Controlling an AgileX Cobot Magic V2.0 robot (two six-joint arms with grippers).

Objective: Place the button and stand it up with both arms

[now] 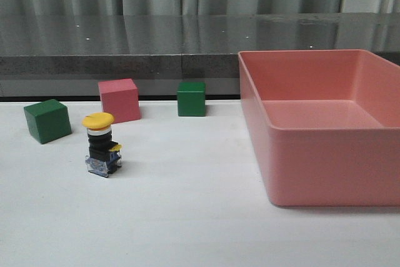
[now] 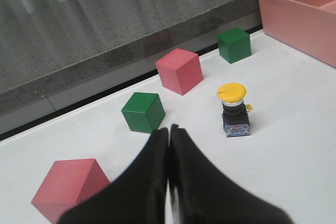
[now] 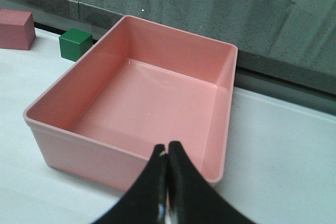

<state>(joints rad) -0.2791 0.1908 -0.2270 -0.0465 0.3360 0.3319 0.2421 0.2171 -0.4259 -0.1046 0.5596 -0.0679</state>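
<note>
The button [image 1: 102, 145] stands upright on the white table at the left, yellow cap on top, clear bluish base down. It also shows in the left wrist view [image 2: 234, 109], standing free. My left gripper [image 2: 168, 131] is shut and empty, well back from the button and above the table. My right gripper [image 3: 167, 149] is shut and empty, above the near rim of the pink bin [image 3: 121, 156]. Neither arm shows in the front view.
The large pink bin [image 1: 312, 173] fills the right side and holds nothing. Behind the button stand a green cube [image 1: 47, 120], a pink cube [image 1: 119, 100] and another green cube [image 1: 191, 99]. One more pink cube [image 2: 71, 187] lies near my left gripper. A dark ledge [image 1: 125, 64] runs along the back.
</note>
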